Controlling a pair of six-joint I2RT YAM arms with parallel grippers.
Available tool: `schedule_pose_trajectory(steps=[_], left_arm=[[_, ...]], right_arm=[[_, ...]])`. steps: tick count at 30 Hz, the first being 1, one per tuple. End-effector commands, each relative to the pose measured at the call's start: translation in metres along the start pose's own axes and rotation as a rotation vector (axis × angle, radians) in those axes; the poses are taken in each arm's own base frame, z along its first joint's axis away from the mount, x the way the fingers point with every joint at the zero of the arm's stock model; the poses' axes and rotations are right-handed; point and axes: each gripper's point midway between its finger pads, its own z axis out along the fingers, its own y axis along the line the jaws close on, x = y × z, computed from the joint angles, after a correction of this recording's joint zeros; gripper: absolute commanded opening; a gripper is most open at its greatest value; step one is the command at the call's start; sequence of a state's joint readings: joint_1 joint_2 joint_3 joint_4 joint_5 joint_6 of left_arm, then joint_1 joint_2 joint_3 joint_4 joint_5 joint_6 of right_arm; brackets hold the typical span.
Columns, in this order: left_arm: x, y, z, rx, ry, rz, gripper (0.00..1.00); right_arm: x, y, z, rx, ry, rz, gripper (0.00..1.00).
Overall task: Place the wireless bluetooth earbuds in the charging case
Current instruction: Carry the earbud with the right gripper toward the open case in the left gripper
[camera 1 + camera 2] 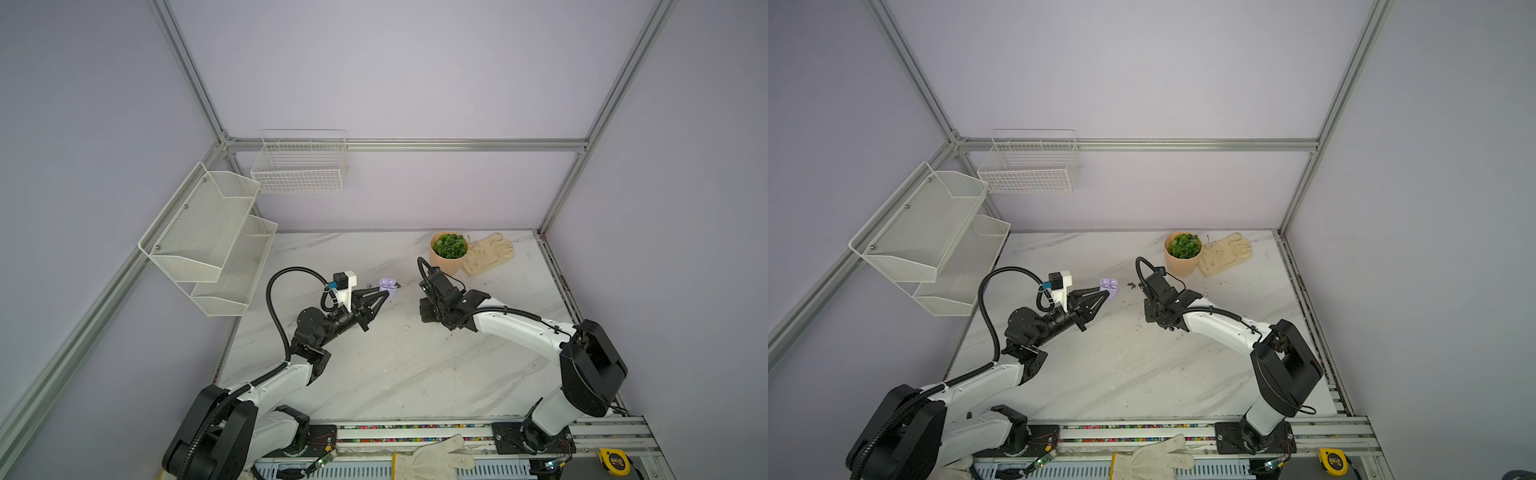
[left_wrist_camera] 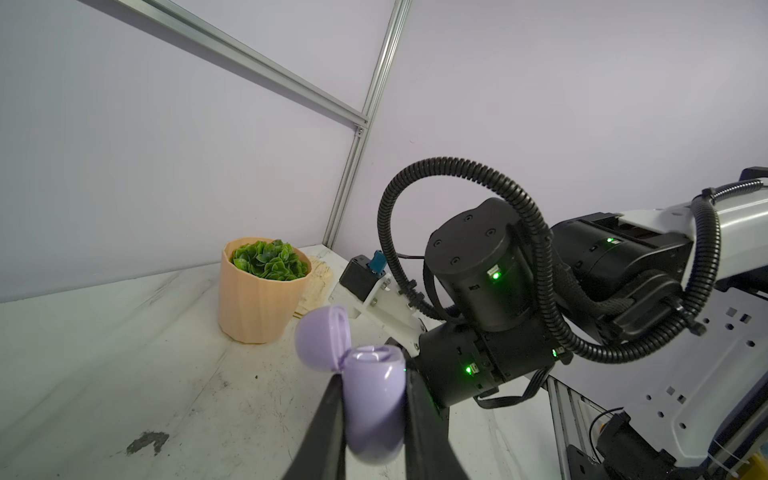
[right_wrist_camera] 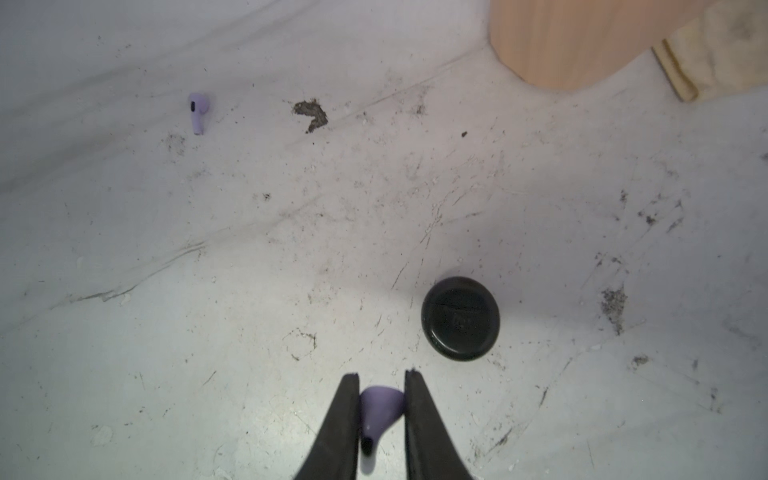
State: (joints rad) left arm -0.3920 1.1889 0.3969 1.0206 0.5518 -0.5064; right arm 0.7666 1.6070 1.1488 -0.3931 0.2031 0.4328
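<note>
My left gripper (image 2: pixel 374 374) is shut on the body of a pale lilac charging case (image 2: pixel 376 399) and holds it above the table, with its lid (image 2: pixel 322 338) flipped open. Both top views show that case (image 1: pixel 388 286) (image 1: pixel 1109 286) at the left gripper's (image 1: pixel 386 293) fingertips, left of centre. In the right wrist view my right gripper (image 3: pixel 382 374) is shut on a lilac earbud (image 3: pixel 380 409), stem pointing back between the fingers. A second lilac earbud (image 3: pixel 198 110) lies loose on the table further out. A closed round black case (image 3: pixel 460 318) rests close beside the right fingertips.
A peach pot with a green plant (image 1: pixel 449 253) and cream gloves (image 1: pixel 490 251) stand at the back right. A dark debris patch (image 3: pixel 311 114) marks the marble. White mesh shelves (image 1: pixel 208 237) and a wire basket (image 1: pixel 299 166) hang at the left. A glove (image 1: pixel 432 457) lies on the front rail.
</note>
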Motion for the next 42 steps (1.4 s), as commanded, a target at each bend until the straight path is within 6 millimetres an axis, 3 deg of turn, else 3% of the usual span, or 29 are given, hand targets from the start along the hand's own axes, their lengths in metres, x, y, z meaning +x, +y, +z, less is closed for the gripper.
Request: schedule_pose_trajectory(steps=[1, 7, 12, 18, 22, 32, 42], left_arm=[[-0.050, -0.017, 0.010, 0.075, -0.157, 0.104, 0.00], [-0.062, -0.022, 0.021, 0.145, -0.211, 0.141, 0.00], [-0.073, -0.028, 0.031, 0.207, -0.250, 0.174, 0.00], [-0.073, -0.031, 0.050, 0.308, -0.239, 0.211, 0.00], [-0.075, -0.034, 0.060, 0.356, -0.228, 0.247, 0.00], [-0.079, -0.032, 0.072, 0.360, -0.245, 0.245, 0.00], [-0.083, -0.034, 0.073, 0.362, -0.254, 0.253, 0.00]], right_arm=[[-0.045, 0.004, -0.031, -0.025, -0.123, 0.004, 0.20], [-0.080, 0.001, -0.064, -0.026, -0.208, 0.014, 0.20], [-0.110, 0.003, -0.106, -0.052, -0.304, 0.013, 0.19], [-0.148, 0.008, -0.155, -0.071, -0.407, 0.000, 0.18], [-0.163, 0.018, -0.179, -0.130, -0.446, 0.010, 0.17], [-0.164, 0.063, -0.198, -0.260, -0.459, 0.035, 0.16], [-0.157, 0.078, -0.188, -0.277, -0.451, 0.092, 0.15]])
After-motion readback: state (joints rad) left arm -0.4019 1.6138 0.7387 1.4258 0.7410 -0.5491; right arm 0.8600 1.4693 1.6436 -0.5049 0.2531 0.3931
